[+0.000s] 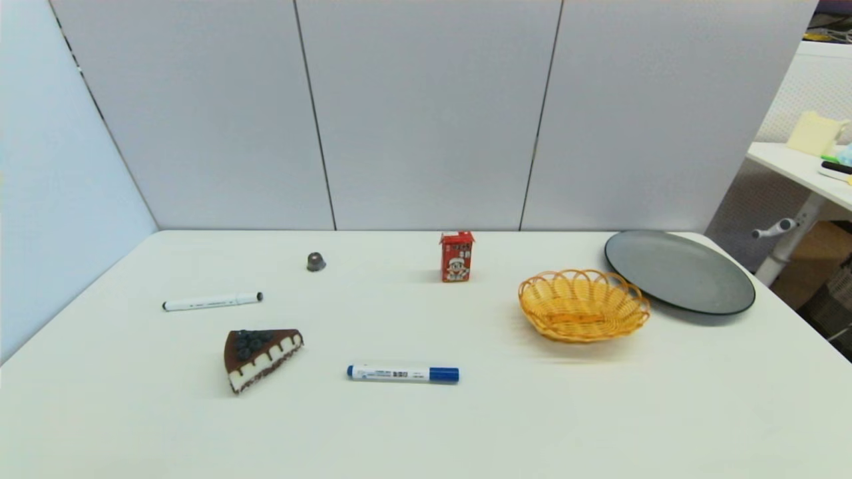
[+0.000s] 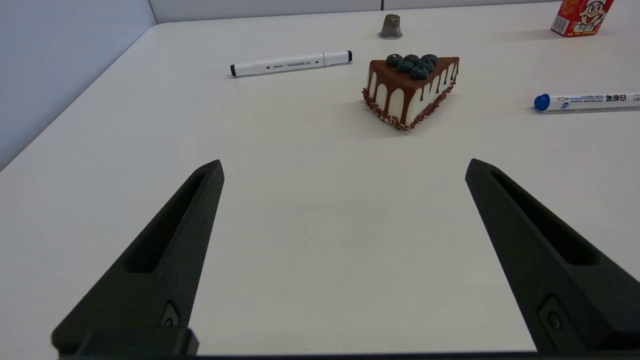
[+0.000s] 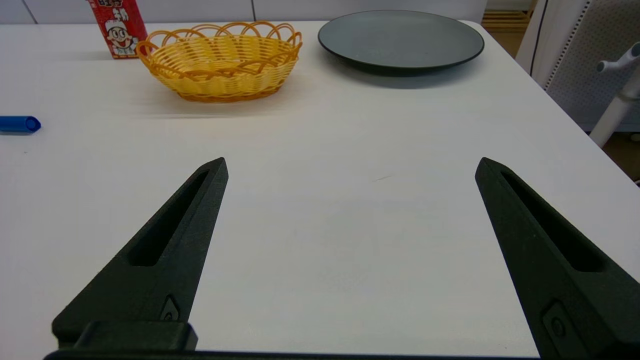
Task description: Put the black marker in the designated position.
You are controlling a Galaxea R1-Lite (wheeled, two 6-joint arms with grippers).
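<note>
Black marker (image 1: pixel 212 302) flat on table, blue-capped marker (image 3: pixel 19 124) in full view, left gripper (image 2: pixel 344 167) and right gripper (image 3: pixel 351 166) spread wide, empty

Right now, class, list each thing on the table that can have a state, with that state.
black marker: capped, lying flat, untouched
blue-capped marker: capped, lying flat
basket: upright, empty
plate: empty
milk carton: upright
left gripper: jaws open
right gripper: jaws open

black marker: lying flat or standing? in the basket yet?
Lying flat on the table, outside the basket. The black marker rests on its side behind the cake slice; neither gripper touches it.
</note>
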